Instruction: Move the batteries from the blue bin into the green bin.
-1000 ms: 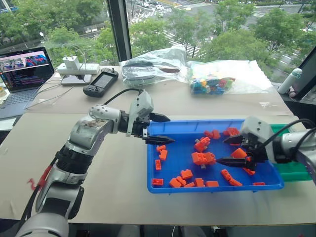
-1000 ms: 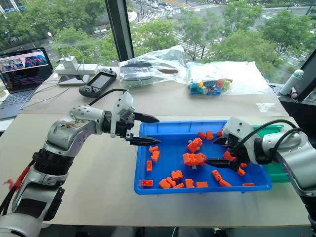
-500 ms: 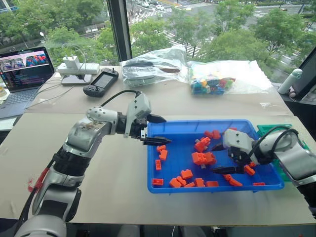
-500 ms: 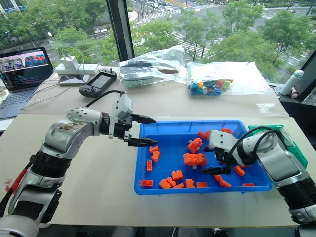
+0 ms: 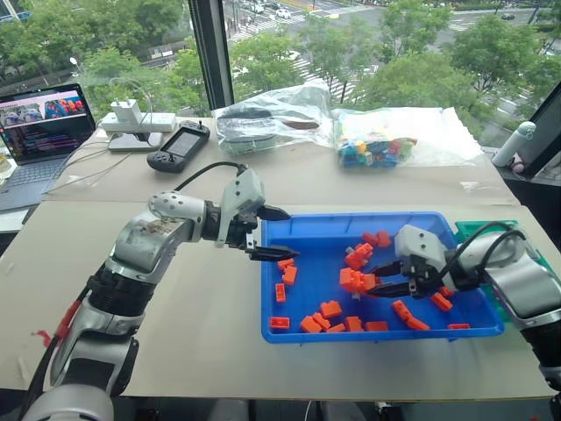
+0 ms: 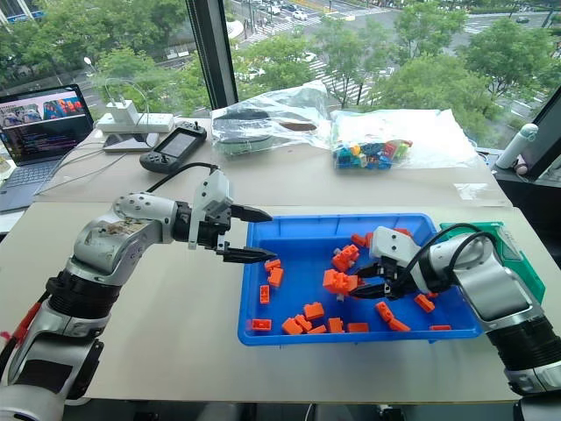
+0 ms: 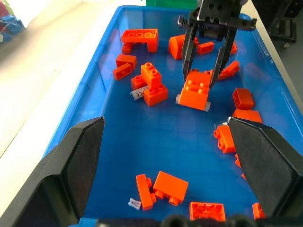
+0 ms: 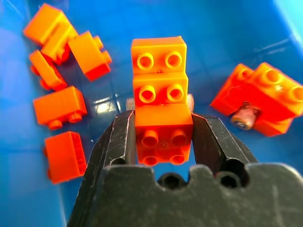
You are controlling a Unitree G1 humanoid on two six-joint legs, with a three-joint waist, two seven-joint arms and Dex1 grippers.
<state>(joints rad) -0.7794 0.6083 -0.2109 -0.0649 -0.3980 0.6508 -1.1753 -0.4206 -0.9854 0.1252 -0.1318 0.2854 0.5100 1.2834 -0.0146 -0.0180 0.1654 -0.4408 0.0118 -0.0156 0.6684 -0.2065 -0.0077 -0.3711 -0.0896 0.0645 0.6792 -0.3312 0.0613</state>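
Gripping: right gripper [image 8: 163,137] pinches an orange brick stack [image 8: 160,94] mid-tray, fingers on both its sides.
Left gripper [image 5: 272,235]: jaws spread wide, holding nothing, hovering over the blue bin's [image 5: 298,333] left rim.
Batteries: one [image 8: 244,116] lies tucked against bricks in the blue bin.
Green bin [image 5: 473,230]: just right of the blue one.

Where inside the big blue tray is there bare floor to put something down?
Bare floor in the blue tray lies along its far wall and beside the left pincer, above the two bricks there. The middle and near edge are crowded with orange bricks around the right pincer.
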